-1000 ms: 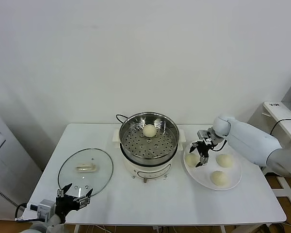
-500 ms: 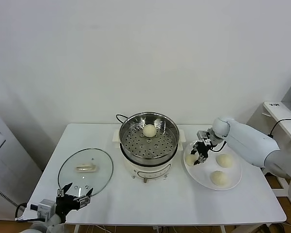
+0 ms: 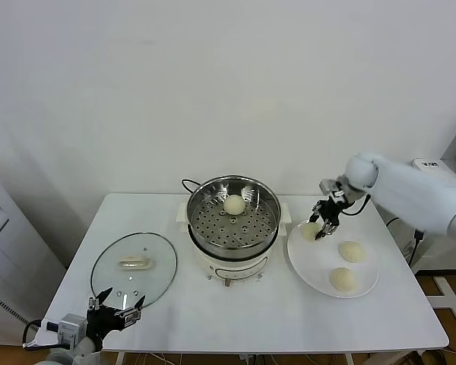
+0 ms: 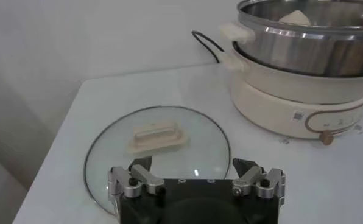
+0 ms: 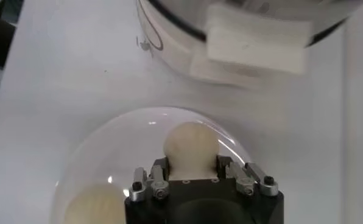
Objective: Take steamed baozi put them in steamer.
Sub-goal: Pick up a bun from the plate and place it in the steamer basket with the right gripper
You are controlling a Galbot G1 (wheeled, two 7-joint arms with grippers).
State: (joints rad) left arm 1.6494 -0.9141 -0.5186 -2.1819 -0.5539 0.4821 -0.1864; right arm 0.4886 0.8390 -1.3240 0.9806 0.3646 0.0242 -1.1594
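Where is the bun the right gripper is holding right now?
In the head view, the held bun sits in the right gripper, above the near-steamer edge of the plate, right of the steamer.

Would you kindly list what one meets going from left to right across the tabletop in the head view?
Open left gripper at the front edge → round glass lid with cream handle → shiny steel steamer on white base holding one cream-white baozi → right gripper shut on a baozi → flat white plate.
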